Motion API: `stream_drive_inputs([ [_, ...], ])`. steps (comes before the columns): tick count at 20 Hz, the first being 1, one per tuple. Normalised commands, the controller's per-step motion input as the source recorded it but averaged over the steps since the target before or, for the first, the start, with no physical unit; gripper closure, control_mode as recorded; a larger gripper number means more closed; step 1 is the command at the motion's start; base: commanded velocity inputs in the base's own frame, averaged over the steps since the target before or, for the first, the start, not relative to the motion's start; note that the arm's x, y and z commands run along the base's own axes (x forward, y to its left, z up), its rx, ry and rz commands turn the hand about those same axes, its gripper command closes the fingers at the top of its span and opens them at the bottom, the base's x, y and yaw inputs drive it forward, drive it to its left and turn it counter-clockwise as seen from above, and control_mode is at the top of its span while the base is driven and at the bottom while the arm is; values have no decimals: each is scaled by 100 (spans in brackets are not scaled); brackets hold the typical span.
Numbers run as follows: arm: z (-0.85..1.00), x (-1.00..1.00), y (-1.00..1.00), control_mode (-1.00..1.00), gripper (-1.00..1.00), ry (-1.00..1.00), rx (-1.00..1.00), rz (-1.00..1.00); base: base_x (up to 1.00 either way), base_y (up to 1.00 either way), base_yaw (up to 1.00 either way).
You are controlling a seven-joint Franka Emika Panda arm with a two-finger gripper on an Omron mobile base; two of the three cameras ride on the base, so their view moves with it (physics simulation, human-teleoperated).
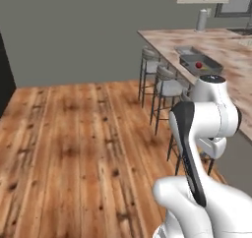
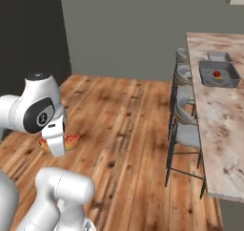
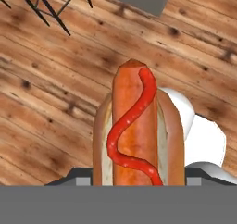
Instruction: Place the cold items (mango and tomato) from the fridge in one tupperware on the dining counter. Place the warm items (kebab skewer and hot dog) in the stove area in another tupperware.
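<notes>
The orange-red sausage in its tan bun, striped with a red squiggle of sauce, the hot dog (image 3: 135,135), sits lengthwise between the two small dark finger tips of the gripper (image 3: 134,177), which are pinching the bun from either side at the bottom of the hand view, with wooden plank floor (image 1: 74,148) far beneath it. In the right base view the same hot dog (image 2: 71,141) peeks out beside the white wrist, carried low over the floor and well apart from the long beige-pink marbled dining counter (image 2: 214,125). On that counter lie two shallow light-grey rectangular trays: the nearer one (image 2: 205,75) already holds a small red round item, seemingly the tomato (image 2: 217,74), with something yellowish beside it, while the other tupperware (image 2: 212,57) behind it looks bare. The chief risk, as I judge it, is a mix-up at the drop: the two trays sit just beside each other, so a slightly short reach would land the warm food among the cold. The bun is soft and gripped only at one end, so a fast swing could let it slide out onto the floor. The grey metal-legged stools (image 2: 186,130) line the counter edge and could catch the arm on a low approach
</notes>
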Motion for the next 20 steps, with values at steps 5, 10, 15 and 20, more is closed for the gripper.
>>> stream_drive_inputs([
  [5,0,0,0,100,100,0,0,0,100,94,-51],
  [10,0,0,0,100,100,0,0,0,100,95,-51],
  [15,0,0,0,100,100,0,0,0,100,94,-50],
  [20,0,0,0,100,100,0,0,0,100,73,-48],
])
